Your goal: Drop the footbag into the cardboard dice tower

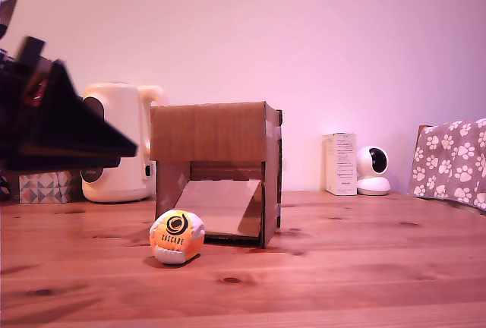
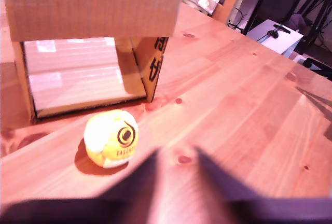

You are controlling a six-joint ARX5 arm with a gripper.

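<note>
One footbag (image 1: 177, 236) rests on the surface at the tower's (image 1: 216, 172) seven o'clock, untouched. Our pincer (image 2: 176, 167) hangs slightly open and empty; we centre over the ball, then descend before closing.

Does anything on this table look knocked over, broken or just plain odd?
Nothing stands out. The footbag sits on the wooden table just in front of the cardboard dice tower, which stands upright with its ramp in place. The kettle behind it is upright too. Nothing is spilled.
</note>
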